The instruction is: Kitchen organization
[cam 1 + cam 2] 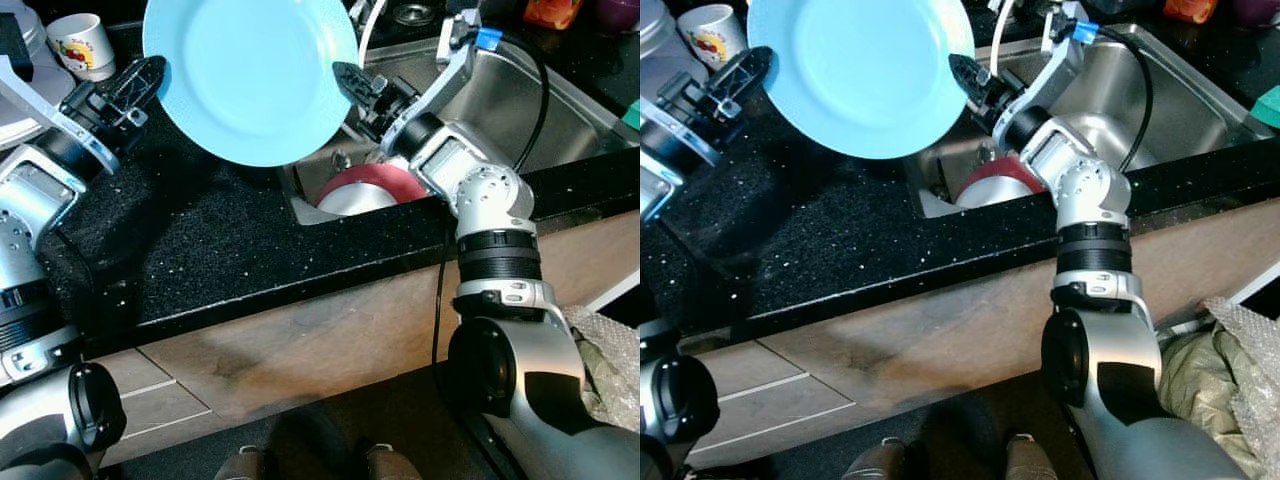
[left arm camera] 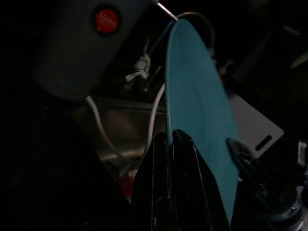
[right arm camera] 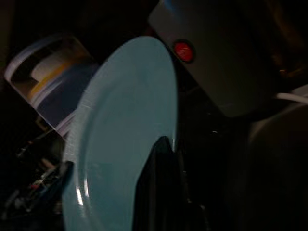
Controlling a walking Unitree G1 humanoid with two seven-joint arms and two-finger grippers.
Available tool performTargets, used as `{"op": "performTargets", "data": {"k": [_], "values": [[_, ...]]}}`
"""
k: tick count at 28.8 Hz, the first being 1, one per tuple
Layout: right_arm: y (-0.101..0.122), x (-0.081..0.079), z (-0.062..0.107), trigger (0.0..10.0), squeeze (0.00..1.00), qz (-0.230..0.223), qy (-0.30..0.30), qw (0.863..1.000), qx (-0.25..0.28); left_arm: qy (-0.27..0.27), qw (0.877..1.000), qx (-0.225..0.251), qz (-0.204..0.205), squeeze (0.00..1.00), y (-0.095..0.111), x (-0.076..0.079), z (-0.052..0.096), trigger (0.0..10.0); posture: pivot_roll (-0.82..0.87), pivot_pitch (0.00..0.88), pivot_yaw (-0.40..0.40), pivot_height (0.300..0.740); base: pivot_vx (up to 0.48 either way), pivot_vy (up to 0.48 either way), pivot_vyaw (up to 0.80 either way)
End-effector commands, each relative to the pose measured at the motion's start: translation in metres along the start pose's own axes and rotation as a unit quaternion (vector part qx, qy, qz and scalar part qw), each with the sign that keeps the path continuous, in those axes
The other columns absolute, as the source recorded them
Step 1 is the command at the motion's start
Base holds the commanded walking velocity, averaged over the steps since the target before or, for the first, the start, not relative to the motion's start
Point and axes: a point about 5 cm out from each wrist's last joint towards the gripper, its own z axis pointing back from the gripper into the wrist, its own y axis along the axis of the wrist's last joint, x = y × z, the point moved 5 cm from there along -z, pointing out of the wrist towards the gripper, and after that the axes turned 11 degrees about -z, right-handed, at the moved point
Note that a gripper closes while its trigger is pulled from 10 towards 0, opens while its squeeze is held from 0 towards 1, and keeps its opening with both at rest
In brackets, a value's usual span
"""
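Light blue plate point(image 1: 250, 75) is held up off the tabletop point(image 1: 200, 240), near upright, over the spot where tabletop meets sink point(image 1: 530, 100). Both pincers are on it: left pincer point(image 1: 150, 80) clamps the rim at 9 o'clock, right pincer point(image 1: 352, 80) clamps the rim at 3 o'clock. Left wrist view shows the fingers point(image 2: 185, 159) straddling the edge, one each side.

Looks like a two-arm carry or handover; can't tell the destination from here. To do it well:
- keep both grips at the same height so the plate doesn't twist between them
- if one side lets go, open that one only after the other is seated deeper past the rim
- move slowly, the grip is only on the thin lip

Materials: plate is round, glossy, smooth, probably ceramic or melamine, so likely slippery at the rim. Tabletop is black speckled stone, hard, so a drop would likely chip the plate. Sink is brushed steel and has a red-rimmed bowl point(image 1: 365, 190) inside at its near-left corner. White printed mug point(image 1: 82, 45) sits at 10 o'clock of the plate, well apart.
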Motion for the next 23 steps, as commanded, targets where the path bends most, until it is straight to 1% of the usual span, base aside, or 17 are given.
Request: {"op": "performTargets", "data": {"k": [1,6,7,8,9,10,13,15,16,17,19,23], "values": [[-0.004,0.003,0.002,0.0,0.0,-0.002,-0.01,1.0,-0.005,-0.001,1.0,0.002,-0.011,0.0,0.004,0.0,0.003,0.0,0.06,0.158,0.044,0.74,0.0,0.0,0.0],[-0.002,0.003,0.001,0.0,0.0,-0.004,-0.008,1.0,-0.004,0.005,1.0,-0.003,-0.017,0.0,0.002,0.0,0.002,0.0,0.06,0.159,0.045,0.74,0.0,0.0,0.0],[-0.001,0.002,0.002,0.0,0.0,-0.005,-0.008,1.0,-0.001,0.013,1.0,-0.01,-0.025,0.35,0.0,-0.002,0.001,0.8,0.06,0.159,0.045,0.74,0.0,0.0,0.0],[-0.001,0.002,0.002,0.0,0.0,-0.005,-0.008,1.0,-0.001,0.013,1.0,-0.01,-0.025,0.35,0.0,-0.002,0.001,0.8,0.06,0.159,0.045,0.74,0.0,0.0,0.0],[0.0,0.002,0.002,0.0,0.0,-0.006,-0.008,1.0,0.0,0.019,0.999,-0.015,-0.031,1.0,-0.001,-0.003,0.002,6.7,0.06,0.159,0.045,0.74,0.0,0.0,0.0],[0.002,0.002,0.002,0.0,0.0,-0.008,-0.008,1.0,0.003,0.018,0.999,-0.019,-0.032,1.0,-0.003,-0.003,0.002,10.0,0.06,0.16,0.045,0.74,0.0,0.0,0.0],[0.005,0.002,0.002,0.0,0.0,-0.01,-0.009,1.0,0.008,0.019,0.999,-0.022,-0.037,1.0,-0.004,-0.003,0.001,10.0,0.06,0.16,0.047,0.74,0.0,0.0,0.0],[0.01,0.003,0.003,0.0,0.0,-0.012,-0.012,1.0,0.015,0.036,0.998,-0.017,-0.042,1.0,-0.002,-0.008,0.001,10.0,0.06,0.159,0.048,0.74,0.0,0.0,0.0],[0.012,0.004,0.003,0.0,0.0,-0.012,-0.013,1.0,0.019,0.043,0.998,-0.015,-0.044,0.8,-0.001,-0.011,0.002,10.0,0.06,0.159,0.048,0.74,0.0,0.0,0.0],[0.014,0.005,0.004,0.0,0.0,-0.01,-0.017,1.0,0.023,0.048,0.998,-0.013,-0.045,0.0,0.0,-0.013,0.002,10.0,0.06,0.16,0.049,0.74,0.0,0.0,0.0],[0.018,0.008,0.005,0.0,0.0,-0.006,-0.024,0.999,0.031,0.052,0.997,-0.011,-0.047,0.0,0.001,-0.015,0.003,10.0,0.06,0.161,0.051,0.74,0.0,0.0,0.0],[0.031,0.016,0.01,0.0,0.0,-0.001,-0.045,0.997,0.056,0.082,0.995,0.01,-0.058,0.0,0.012,-0.026,0.007,10.0,0.06,0.16,0.051,0.74,0.0,0.0,0.0]]}}
